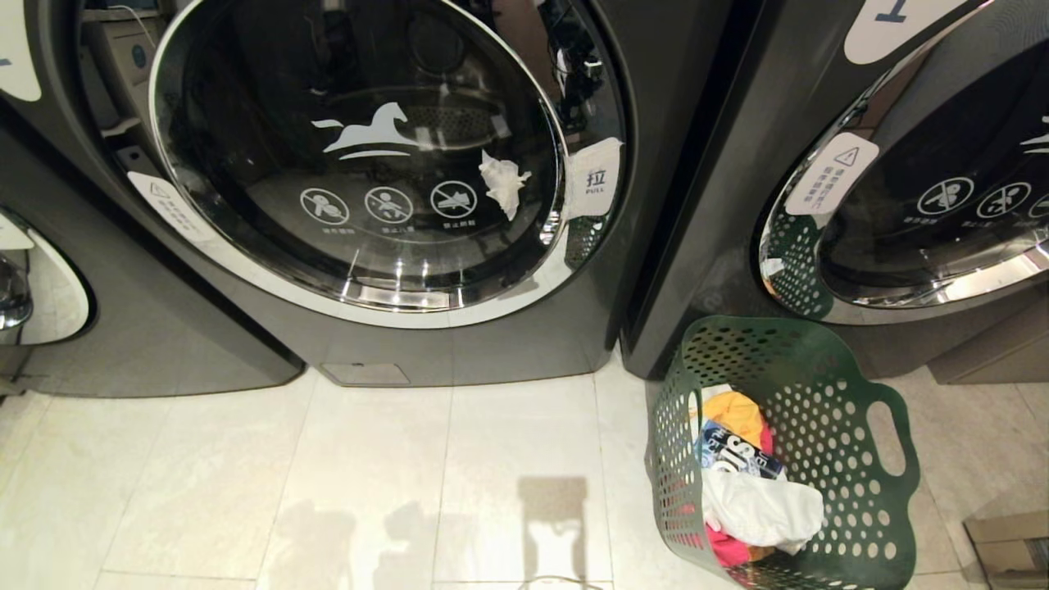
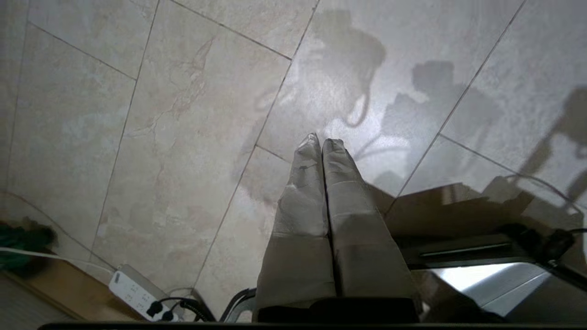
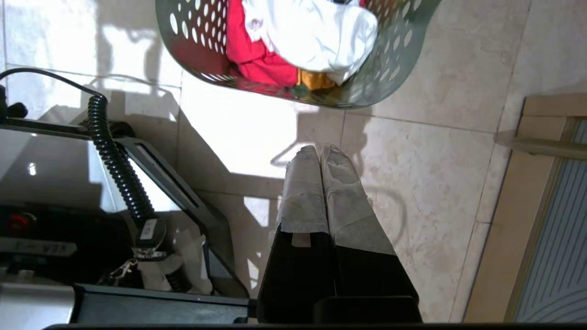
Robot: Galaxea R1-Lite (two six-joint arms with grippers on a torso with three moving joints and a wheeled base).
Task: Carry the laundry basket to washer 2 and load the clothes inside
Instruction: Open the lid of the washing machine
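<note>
Though perforated, rounded green plastic basket [image 1: 819,426]

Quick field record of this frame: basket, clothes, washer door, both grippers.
basket: the laundry basket stands on the tiled floor, in front of the gap between the two washers, nearer the right-hand one
clothes: the clothes all in the basket; white on top, yellow-orange and pink-red beneath
washer door: the centre washer's door closed
left gripper: left gripper fingers shut, empty, over bare floor
right gripper: right gripper fingers shut, empty, short of the basket rim
</note>
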